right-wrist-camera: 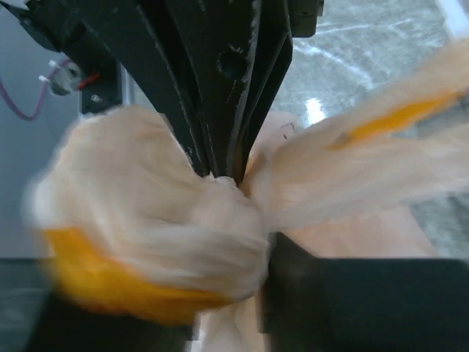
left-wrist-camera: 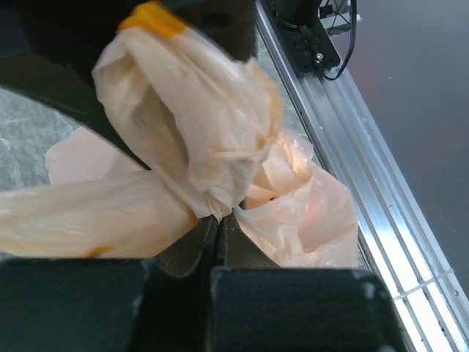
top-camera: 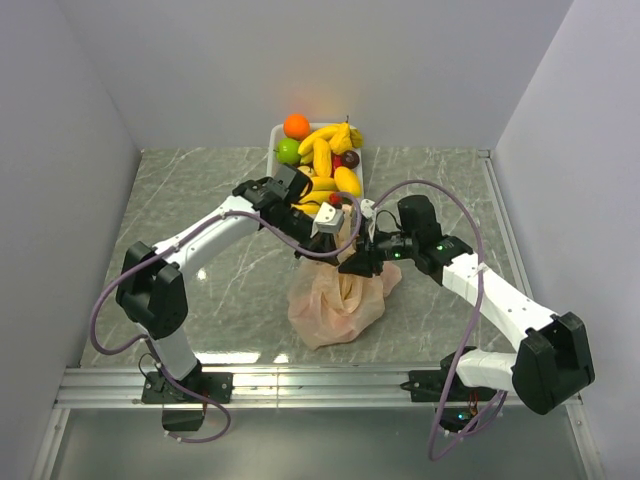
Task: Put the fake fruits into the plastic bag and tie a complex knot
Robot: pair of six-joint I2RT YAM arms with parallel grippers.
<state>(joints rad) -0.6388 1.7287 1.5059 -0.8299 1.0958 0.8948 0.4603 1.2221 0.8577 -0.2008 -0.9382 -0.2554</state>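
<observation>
The peach plastic bag (top-camera: pixel 335 308) sits bulging on the table's middle, something yellowish showing faintly through it. My left gripper (top-camera: pixel 333 226) and right gripper (top-camera: pixel 362 262) meet above its top. In the left wrist view my left gripper (left-wrist-camera: pixel 218 218) is shut on a twisted neck of the bag (left-wrist-camera: pixel 220 147), with handle loops spreading left and up. In the right wrist view my right gripper (right-wrist-camera: pixel 245 293) holds blurred bag plastic (right-wrist-camera: pixel 161 220); its left finger is hidden. More fake fruits remain in the tray: an orange (top-camera: pixel 296 125), a lime (top-camera: pixel 288 151), bananas (top-camera: pixel 325 150), a plum (top-camera: pixel 350 158).
The white tray (top-camera: pixel 275 133) stands at the back centre against the wall. White walls close in the left, back and right. An aluminium rail (top-camera: pixel 300 385) with the arm bases runs along the near edge.
</observation>
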